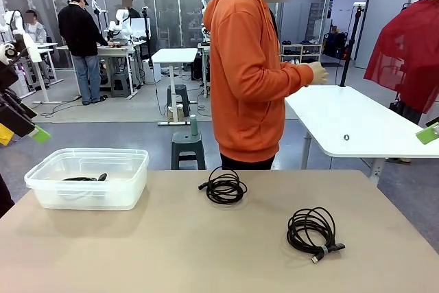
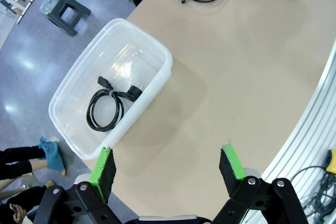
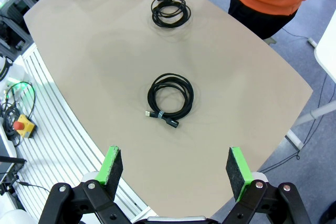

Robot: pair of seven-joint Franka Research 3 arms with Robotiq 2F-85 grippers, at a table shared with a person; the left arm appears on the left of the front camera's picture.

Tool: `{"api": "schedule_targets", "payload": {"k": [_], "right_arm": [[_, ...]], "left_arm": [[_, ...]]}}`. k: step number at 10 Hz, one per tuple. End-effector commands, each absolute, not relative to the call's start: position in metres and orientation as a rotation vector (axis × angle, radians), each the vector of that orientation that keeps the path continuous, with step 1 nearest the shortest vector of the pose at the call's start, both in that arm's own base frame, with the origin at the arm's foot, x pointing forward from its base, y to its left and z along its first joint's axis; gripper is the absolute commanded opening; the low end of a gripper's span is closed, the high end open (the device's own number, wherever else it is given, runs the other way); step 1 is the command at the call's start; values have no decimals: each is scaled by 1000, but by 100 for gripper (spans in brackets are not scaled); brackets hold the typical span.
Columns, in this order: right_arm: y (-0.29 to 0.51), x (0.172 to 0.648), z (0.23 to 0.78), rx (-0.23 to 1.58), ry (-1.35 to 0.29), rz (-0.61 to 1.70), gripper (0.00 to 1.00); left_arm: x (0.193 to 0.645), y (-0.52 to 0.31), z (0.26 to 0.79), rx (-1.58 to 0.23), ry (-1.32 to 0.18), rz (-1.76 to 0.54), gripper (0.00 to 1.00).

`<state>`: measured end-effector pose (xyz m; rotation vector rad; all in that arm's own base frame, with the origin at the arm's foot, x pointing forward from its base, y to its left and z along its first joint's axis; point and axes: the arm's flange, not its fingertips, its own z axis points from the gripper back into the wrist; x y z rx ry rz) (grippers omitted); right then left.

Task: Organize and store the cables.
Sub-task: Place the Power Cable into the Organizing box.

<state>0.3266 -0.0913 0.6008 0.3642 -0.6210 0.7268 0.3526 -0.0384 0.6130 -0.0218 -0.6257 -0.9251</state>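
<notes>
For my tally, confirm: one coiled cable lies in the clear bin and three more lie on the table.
Two, not three, lie on the table: the middle cable and the right cable, as the front view shows. The third cable does lie in the clear bin.

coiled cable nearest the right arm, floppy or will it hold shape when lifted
The coiled cable probably keeps its ring shape, since a tie binds its loops. Its plug end would likely dangle. Lying flat and thin, it should slide rather than roll.
</notes>
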Motion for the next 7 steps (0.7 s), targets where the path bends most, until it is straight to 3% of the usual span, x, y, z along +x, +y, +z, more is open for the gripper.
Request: {"api": "schedule_targets", "payload": {"k": [1, 7], "right_arm": [[-92, 326, 601, 374, -627, 741, 100], [-92, 326, 601, 374, -627, 741, 100]], "left_arm": [[352, -40, 614, -17, -626, -911, 100], [352, -40, 614, -17, -626, -911, 100]]}}
